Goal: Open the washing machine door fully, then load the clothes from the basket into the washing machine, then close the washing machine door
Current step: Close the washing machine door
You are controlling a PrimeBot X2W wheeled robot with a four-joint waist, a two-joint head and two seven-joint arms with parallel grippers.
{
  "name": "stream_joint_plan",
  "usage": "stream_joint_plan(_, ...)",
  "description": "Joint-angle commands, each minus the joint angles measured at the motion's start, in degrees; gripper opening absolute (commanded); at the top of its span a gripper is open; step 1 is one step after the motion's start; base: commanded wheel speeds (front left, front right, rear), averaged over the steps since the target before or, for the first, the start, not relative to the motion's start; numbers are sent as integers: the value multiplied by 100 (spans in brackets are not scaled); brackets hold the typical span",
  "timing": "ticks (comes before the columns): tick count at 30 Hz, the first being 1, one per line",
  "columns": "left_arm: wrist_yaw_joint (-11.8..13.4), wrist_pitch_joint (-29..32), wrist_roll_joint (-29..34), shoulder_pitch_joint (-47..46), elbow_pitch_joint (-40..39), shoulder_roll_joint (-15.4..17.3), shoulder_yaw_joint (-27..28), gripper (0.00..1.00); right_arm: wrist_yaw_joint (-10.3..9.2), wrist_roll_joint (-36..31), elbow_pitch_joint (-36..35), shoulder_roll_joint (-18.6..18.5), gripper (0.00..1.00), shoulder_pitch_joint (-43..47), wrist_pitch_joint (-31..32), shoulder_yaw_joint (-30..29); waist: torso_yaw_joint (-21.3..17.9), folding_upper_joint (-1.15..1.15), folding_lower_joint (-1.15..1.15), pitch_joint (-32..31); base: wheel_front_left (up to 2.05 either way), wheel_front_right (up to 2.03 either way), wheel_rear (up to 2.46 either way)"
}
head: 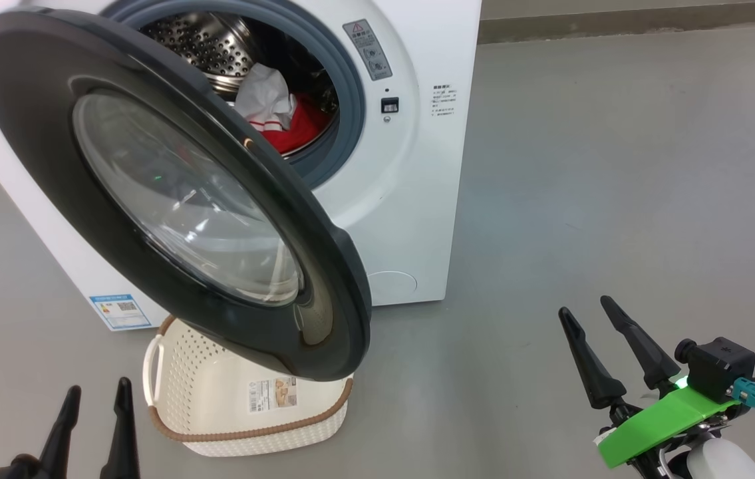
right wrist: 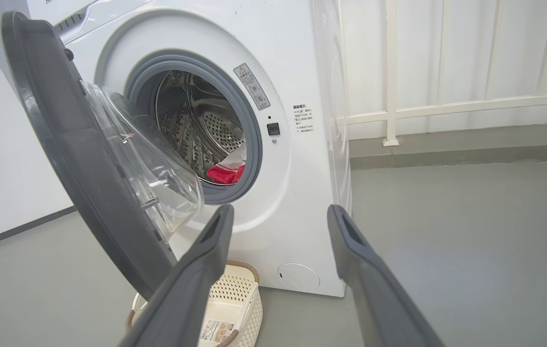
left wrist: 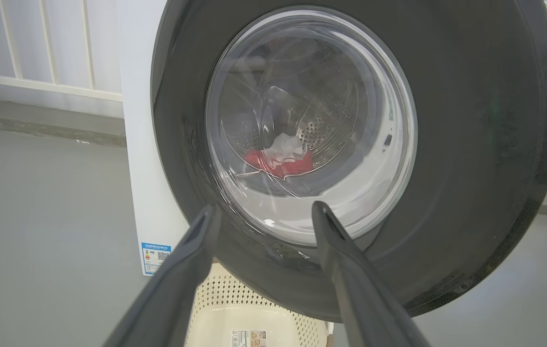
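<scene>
Bearing blue label (head: 121,311), washing machine (head: 410,219)

Red and white are being shown by the clothes (head: 292,130), perforated cream by the basket (head: 194,362) at lower left.

We get bright, even light with only soft shadows, the plainest a faint one on the grey floor (head: 390,346) beneath the door (head: 38,133). Its glossy rim and glass (head: 184,199) carry pale reflections. The drum (head: 211,40) stays dim inside. In the wrist views the fingers (left wrist: 350,289) close to the lens look soft, and the railing (left wrist: 42,86) slants near the edges.
</scene>
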Motion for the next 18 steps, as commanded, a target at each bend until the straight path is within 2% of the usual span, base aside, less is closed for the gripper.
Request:
stream_joint_plan(1, 53, -60, 98, -147, -93, 61, 216, 100, 9, -21, -116, -86, 100, -22, -27, 116, 6, 0, 0, -1, 0, 0, 0)
stream_joint_plan(18, -6, -70, 430, -148, -208, -144, 333, 100, 9, -24, -126, -99, 100, -23, -27, 97, 52, 0, 0, 27, 0, 0, 0)
